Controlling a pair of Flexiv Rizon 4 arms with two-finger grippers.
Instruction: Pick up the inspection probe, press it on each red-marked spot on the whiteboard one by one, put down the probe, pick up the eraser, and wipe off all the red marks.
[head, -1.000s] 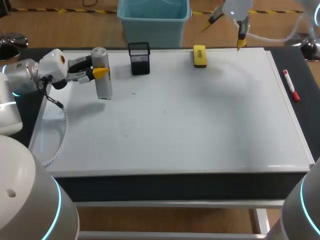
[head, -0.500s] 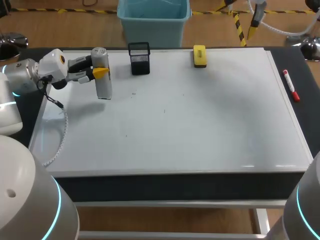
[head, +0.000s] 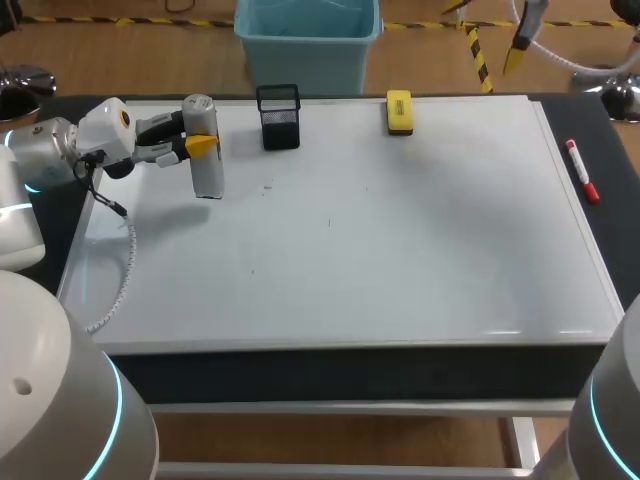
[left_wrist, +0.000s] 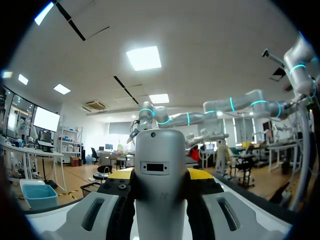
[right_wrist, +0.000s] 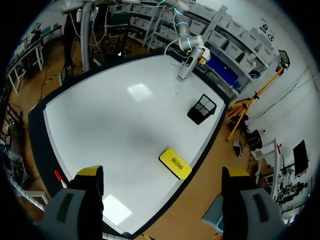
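Note:
The inspection probe (head: 205, 150), a grey cylinder, is held upright at the whiteboard's (head: 400, 250) far left with its lower end well above the board. My left gripper (head: 198, 145) is shut on it from the side. In the left wrist view the probe (left_wrist: 160, 150) fills the gap between the fingers of the left gripper (left_wrist: 160, 176). The yellow eraser (head: 398, 112) lies at the board's far edge. My right gripper (head: 490, 30) hangs open, high beyond that edge. Its wrist view looks down on the eraser (right_wrist: 175, 163) and the probe (right_wrist: 186, 67), with the right gripper (right_wrist: 163, 172) spread wide. I see no red marks on the board.
A black mesh holder (head: 278, 117) stands at the far edge between probe and eraser. A red marker (head: 582, 172) lies off the board's right side. A white cable (head: 118, 290) runs along the left edge.
My right gripper has risen and drawn back to the right, away from the eraser. The left arm and the probe have not moved.

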